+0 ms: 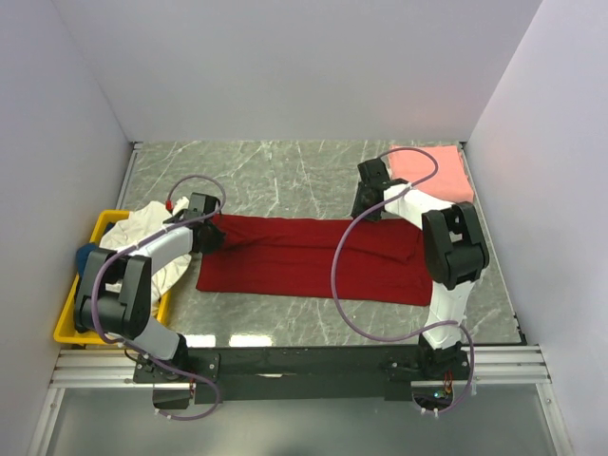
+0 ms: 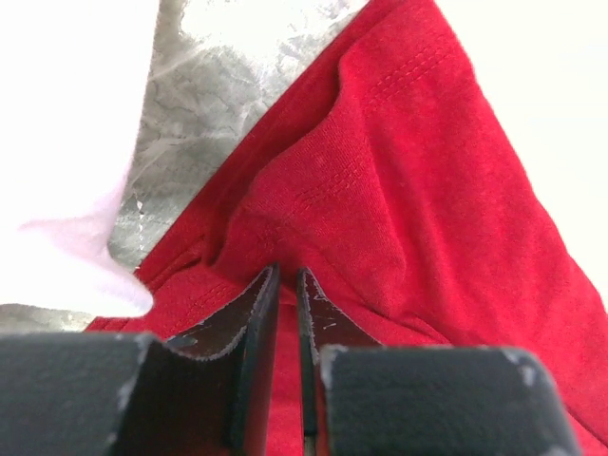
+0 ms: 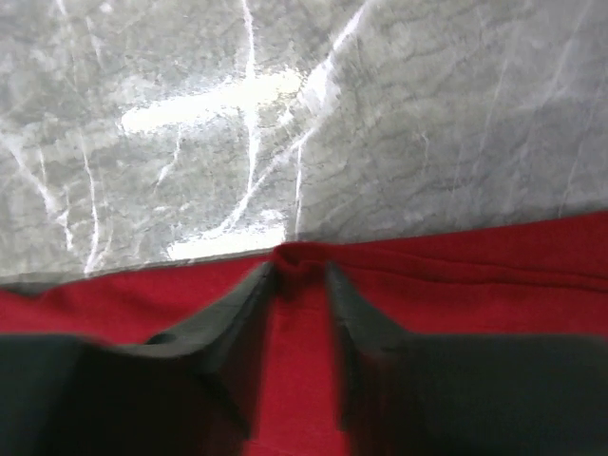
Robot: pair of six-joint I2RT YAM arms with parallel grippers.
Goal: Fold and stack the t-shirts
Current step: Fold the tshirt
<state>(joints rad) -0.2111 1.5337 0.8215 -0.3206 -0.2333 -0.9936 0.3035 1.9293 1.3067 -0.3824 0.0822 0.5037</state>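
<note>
The dark red t-shirt [image 1: 313, 261] lies spread across the middle of the marble table, partly folded lengthways. My left gripper [image 1: 211, 233] is at its left end. In the left wrist view the jaws of that gripper [image 2: 285, 275] are nearly together with red cloth [image 2: 399, 190] pinched between them. My right gripper [image 1: 366, 204] is down on the shirt's far edge near its right end. In the right wrist view its fingers [image 3: 299, 271] stand apart astride a small bunched ridge of the red hem [image 3: 475, 275].
A salmon-pink t-shirt [image 1: 437, 171] lies folded at the back right corner. A yellow bin [image 1: 71, 328] at the left holds a cream-white t-shirt [image 1: 142, 233] and a blue one [image 1: 85, 255]. White walls close in on three sides.
</note>
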